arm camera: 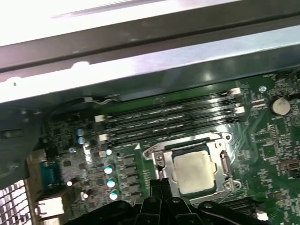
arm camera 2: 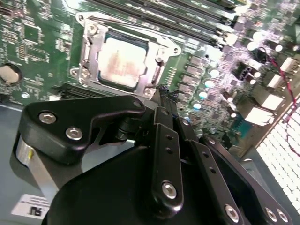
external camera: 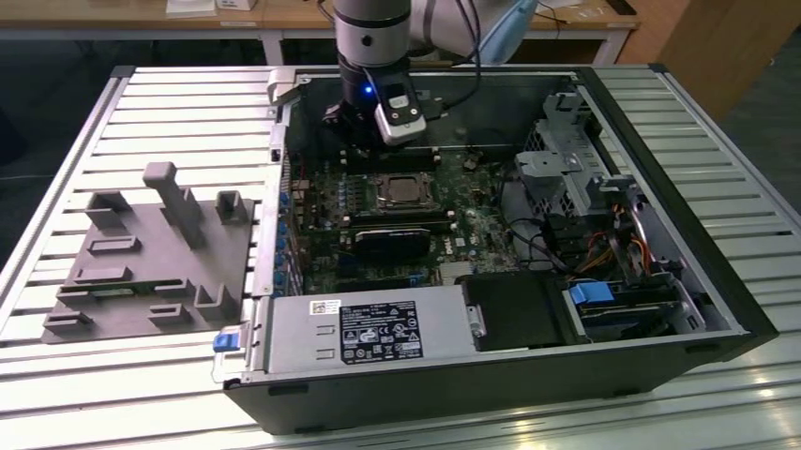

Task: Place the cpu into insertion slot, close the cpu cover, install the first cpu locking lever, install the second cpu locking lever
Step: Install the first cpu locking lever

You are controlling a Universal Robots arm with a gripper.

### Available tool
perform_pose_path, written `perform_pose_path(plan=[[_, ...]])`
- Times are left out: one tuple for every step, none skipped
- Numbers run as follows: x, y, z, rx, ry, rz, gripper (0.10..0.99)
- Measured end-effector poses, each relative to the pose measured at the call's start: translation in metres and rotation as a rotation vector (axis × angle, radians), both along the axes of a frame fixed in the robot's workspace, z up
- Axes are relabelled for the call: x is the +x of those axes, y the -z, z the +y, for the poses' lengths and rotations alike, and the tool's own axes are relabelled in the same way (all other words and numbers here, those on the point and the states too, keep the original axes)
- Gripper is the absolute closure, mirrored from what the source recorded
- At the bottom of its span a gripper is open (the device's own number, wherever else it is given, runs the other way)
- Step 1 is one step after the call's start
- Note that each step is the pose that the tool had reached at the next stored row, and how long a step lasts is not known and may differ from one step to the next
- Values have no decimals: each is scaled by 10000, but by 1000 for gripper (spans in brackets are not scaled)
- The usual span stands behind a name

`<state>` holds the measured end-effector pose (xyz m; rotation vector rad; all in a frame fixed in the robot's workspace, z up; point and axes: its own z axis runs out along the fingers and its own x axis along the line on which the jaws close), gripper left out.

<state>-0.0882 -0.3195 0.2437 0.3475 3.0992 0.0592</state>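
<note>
cpu [arm camera 2: 123,62] is seated in the insertion slot [arm camera 2: 112,84], cpu cover [arm camera 2: 88,51] is down over it. locking levers [arm camera 2: 140,33] look flat (we can't tell if they're hooked). gripper [arm camera 2: 165,91] hovers just beside the socket, fingers pressed together, empty.

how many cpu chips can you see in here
1. The cpu sits mid-board, ringed by a metal frame, seen in the exterior view and both wrist views. The hand is just beside it. The arm may hide part of the board.
</note>
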Motion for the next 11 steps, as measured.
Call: perform_pose_path(plan=[[-18, 0, 0, 1, 0, -9, 984], [-30, 0, 0, 2, -1, -15, 984], [-43, 0, 0, 5, -1, -20, 984], [-53, 0, 0, 16, -1, -26, 984], [-59, 0, 0, 46, 0, -27, 984], [-65, 0, 0, 114, -2, -28, 984], [-71, 0, 0, 210, -4, -30, 984], [-78, 0, 0, 316, -5, -32, 984], [-85, 0, 0, 428, -7, -33, 984], [-92, 1, 0, 556, -9, -33, 984], [-101, 0, 0, 678, -10, -34, 984]])
